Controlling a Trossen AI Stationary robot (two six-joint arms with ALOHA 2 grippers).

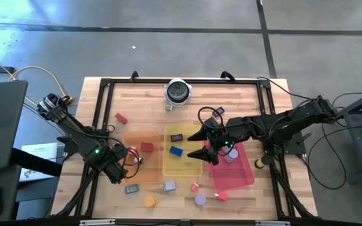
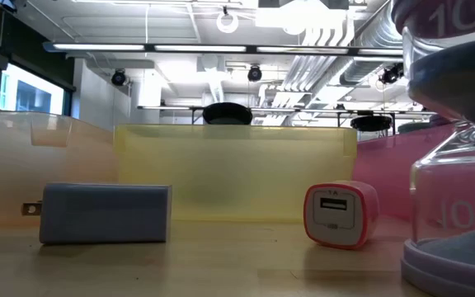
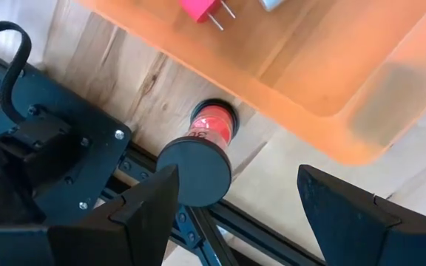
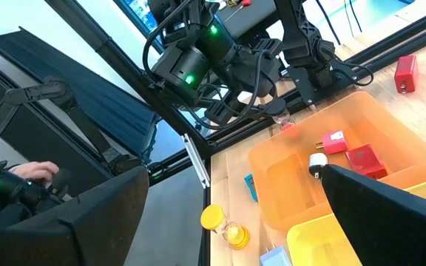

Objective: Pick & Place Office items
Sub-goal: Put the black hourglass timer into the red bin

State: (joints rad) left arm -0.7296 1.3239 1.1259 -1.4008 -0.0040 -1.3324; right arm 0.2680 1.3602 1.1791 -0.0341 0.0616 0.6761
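Low view: pink sand timer (image 2: 456, 157) was cut off at 3 o'clock edge, top and base partly out of frame. Orange tray (image 3: 331, 66) ran past 12 o'clock edge in left wrist view. Small piece (image 1: 168, 107) at 6 o'clock of silver-and-black round obj (image 1: 178, 91) too small to ID.

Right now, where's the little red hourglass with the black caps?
In the high view the red hourglass stands on the wood on the table's left side, just off the orange tray, with the open left gripper over it.

A robotics lab in an open industrial hall. The wooden surface (image 1: 244, 188) sits inside a black metal frame (image 1: 99, 107) on a grey concrete floor (image 1: 168, 44), and the low view shows exposed ceiling ducts (image 2: 336, 49) and strip lights (image 2: 114, 48) overhead.
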